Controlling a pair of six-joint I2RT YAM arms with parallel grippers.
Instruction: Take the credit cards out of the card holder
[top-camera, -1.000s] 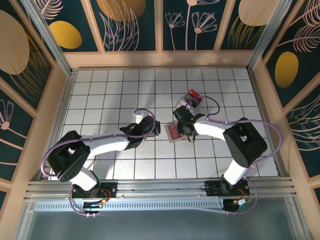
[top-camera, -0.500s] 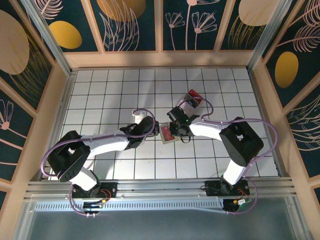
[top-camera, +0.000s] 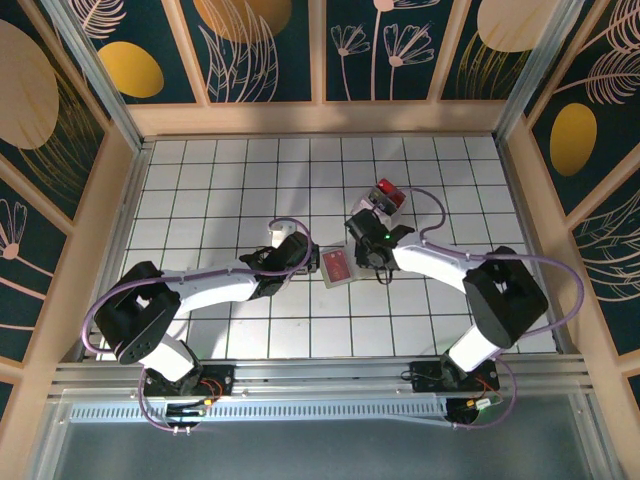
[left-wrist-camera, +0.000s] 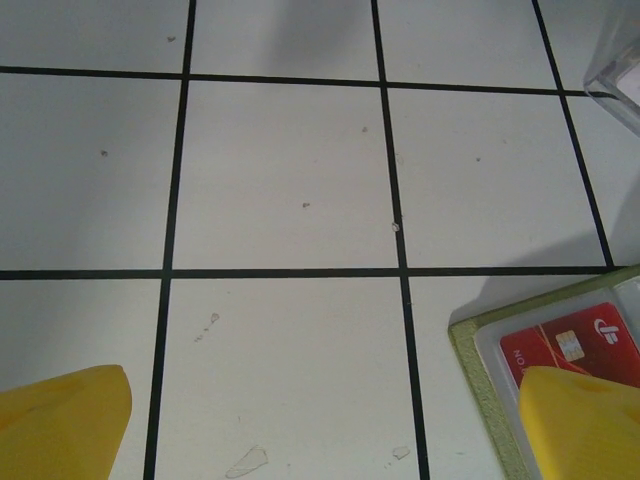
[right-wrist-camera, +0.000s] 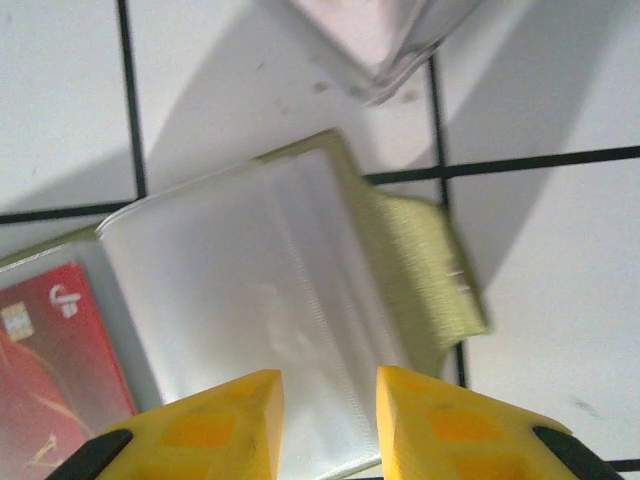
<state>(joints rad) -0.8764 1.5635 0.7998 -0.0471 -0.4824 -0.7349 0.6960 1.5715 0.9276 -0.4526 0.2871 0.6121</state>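
Right wrist: right fingers (right-wrist-camera: 200, 425) narrow over card holder (right-wrist-camera: 250, 290) beside box (right-wrist-camera: 385, 30); left fingers (left-wrist-camera: 60, 425) wide.

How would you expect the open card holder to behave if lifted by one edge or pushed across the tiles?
Likely floppy: the card holder lies open like a book, so a lifted edge would probably hinge up alone. Its clear sleeves look glossy, perhaps slippery to pinch. Lying flat, it should slide rather than tip or roll.
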